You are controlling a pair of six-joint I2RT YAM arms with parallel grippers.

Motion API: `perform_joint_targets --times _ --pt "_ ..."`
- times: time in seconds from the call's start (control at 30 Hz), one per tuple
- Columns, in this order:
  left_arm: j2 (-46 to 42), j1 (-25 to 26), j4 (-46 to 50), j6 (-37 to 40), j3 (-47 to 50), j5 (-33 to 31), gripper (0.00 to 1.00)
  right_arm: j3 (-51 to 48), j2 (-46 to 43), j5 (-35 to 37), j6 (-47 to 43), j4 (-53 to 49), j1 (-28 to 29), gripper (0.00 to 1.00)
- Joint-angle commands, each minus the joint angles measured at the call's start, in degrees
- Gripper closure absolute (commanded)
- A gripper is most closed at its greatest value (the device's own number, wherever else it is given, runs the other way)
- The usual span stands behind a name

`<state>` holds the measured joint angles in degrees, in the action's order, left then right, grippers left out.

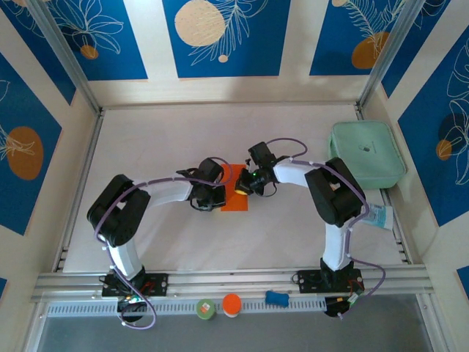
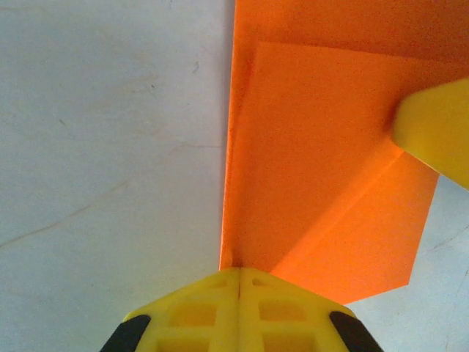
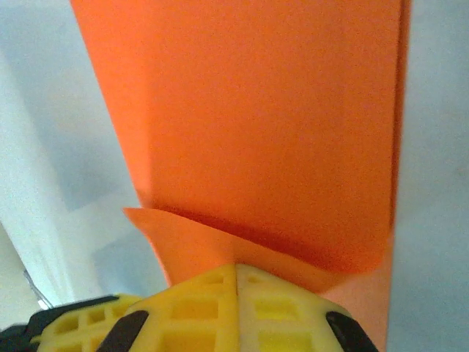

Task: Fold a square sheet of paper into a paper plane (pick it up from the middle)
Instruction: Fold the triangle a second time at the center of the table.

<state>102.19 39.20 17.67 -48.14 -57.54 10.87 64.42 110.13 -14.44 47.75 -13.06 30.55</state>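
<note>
- Top external view: the orange paper [image 1: 236, 199] lies flat on the white table [image 1: 168, 139] at the centre of the frame. Both arms reach in to it, one from each side. A mint-green case [image 1: 366, 152] sits well apart at the upper right.
- Left wrist view: the left gripper [image 2: 239, 273] is at the bottom centre with its jaws pressed together. Its tips touch the lower left edge of the paper. I cannot tell whether that edge is pinched or only pressed.
- In the same view a slanted flap already lies over the sheet. A yellow finger of the other arm rests on it at the right edge of the frame.
- Right wrist view: the right gripper [image 3: 237, 270] is also closed tight, with no paper in the seam between its fingers. Its tips bear down on a folded layer, and a loose lip of paper curls up at the lower left.
- Step in hand, as I judge it: an early fold is being pressed flat. The sheet is far from a finished dart.
- The next move calls for one arm to pin the sheet while the other slides its closed tips along the crease. A light touch is needed, since thin paper could skid or buckle.
</note>
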Motion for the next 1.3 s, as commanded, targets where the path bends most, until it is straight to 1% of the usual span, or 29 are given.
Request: perform_joint_targets --times 0.0,0.27,0.57,0.67,0.9,1.03,1.27 --pt "1.3 0.3 2.0 -0.6 1.6 -0.9 1.00 -1.1 -2.7 -2.6 -1.7 -1.8 1.8 0.98" --pt "1.0 0.3 1.8 -0.4 1.5 -0.5 1.00 -1.3 0.0 -2.9 0.2 -0.9 4.3 0.98" --pt "1.2 0.3 2.3 -0.7 2.1 -1.0 1.00 -1.2 2.8 -1.3 -0.6 -1.2 4.0 0.98" --pt "2.3 0.3 4.3 -0.6 2.8 -1.8 1.00 -1.8 2.6 -0.4 -0.4 -1.0 2.8 0.99" --pt "5.3 0.5 11.8 2.1 3.6 -6.1 1.00 -1.3 1.9 2.0 0.0 -1.3 -0.9 0.99" --pt "6.4 0.6 12.6 2.9 3.8 -6.4 1.00 -0.4 2.8 3.2 -0.5 -1.4 -3.2 0.99" --pt "6.6 1.0 12.1 3.4 3.0 -6.2 1.00 0.1 3.6 4.4 -2.3 -1.1 -9.7 0.99"
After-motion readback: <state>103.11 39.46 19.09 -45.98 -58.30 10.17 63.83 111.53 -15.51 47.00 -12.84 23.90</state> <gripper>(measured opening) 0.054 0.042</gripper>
